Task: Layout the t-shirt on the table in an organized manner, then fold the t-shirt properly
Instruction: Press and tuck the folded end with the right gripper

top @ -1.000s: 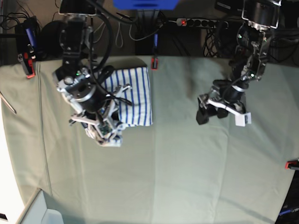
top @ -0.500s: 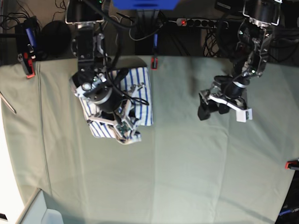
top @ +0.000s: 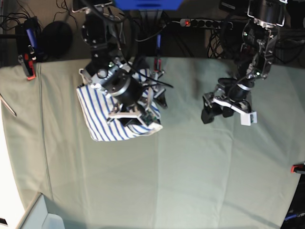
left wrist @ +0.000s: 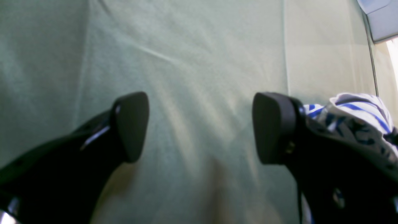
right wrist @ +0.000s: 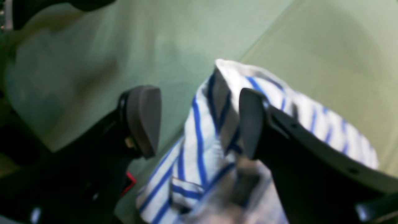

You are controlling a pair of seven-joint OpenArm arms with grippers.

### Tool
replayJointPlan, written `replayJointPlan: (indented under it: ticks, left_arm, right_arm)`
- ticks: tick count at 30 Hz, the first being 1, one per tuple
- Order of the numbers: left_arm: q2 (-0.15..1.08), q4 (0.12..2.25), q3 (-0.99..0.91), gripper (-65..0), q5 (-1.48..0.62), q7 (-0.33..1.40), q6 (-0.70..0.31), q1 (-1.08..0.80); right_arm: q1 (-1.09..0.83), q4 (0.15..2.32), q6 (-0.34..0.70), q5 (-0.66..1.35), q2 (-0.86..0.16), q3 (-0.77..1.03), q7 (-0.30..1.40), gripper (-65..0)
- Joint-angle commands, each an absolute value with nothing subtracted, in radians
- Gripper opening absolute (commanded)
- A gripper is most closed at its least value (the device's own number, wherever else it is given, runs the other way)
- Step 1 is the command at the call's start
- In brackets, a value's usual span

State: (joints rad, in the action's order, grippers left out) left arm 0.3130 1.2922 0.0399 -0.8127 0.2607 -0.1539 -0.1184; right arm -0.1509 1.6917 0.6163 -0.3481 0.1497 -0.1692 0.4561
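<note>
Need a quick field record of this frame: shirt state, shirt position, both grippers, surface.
shirt state: t-shirt bunched in a folded heap, not laid flat
shirt position: on the table, far side, under the right arm
right gripper: open, jaws astride a raised fold of the shirt, not clamped
left gripper: open, empty, over bare cloth, apart from the shirt
surface: pale green cloth with faint creases

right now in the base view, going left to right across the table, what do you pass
red clamp at the table's left edge → folded white t-shirt with thin blue stripes → right gripper above the shirt, fingers open → bare pale grey-green table cloth → left gripper, fingers open → red clamp at the right edge
</note>
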Motion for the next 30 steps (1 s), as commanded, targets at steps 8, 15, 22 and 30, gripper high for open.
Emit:
replayJointPlan:
  ticks: [8, 15, 22, 30]
  left_arm:
    - [0.315, 1.313, 0.035, -14.3, -0.819, 0.243, -0.168, -0.108]
    - [0.314, 1.365, 0.035, -14.2, -0.819, 0.243, -0.168, -0.119]
    - [0.314, 1.365, 0.035, -14.2, -0.819, 0.243, -0.168, -0.117]
    - [0.314, 1.356, 0.035, -14.2, -0.819, 0.243, -0.168, -0.119]
  right_arm:
    - [-0.154, 1.867, 0.608, -0.332, 0.15, -0.013, 0.429, -25.0]
    - [-0.17, 1.728, 0.608, -0.332, 0.15, 0.085, 0.42, -25.1]
    - [-0.216, 1.685, 0.61, -0.331, 0.153, 0.051, 0.42, -25.1]
    - [-0.271, 1.736, 0.61, -0.331, 0.154, 0.018, 0.42, -24.8]
